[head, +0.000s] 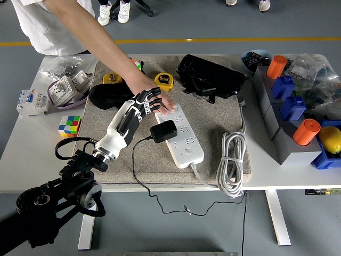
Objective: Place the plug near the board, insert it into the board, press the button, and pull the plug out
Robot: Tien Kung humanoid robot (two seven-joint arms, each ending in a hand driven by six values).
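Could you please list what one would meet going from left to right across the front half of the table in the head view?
Rubik's cube → left hand → black plug → white power strip → coiled white cable → orange cylinder → lemon.

One power strip (181, 136), white. One black plug (164, 131) on it. One coiled white cable (232, 160). Two yellow tape measures (164, 81) (112, 78). Two orange cylinders (276, 66) (306, 132). Two blue blocks (283, 87) (293, 107). Two colour cubes (70, 125). One black bag (209, 77). One lemon (331, 139). One robot hand (137, 109) in view. One person's hand (155, 100). One table (37, 160), one grey mat (213, 114).
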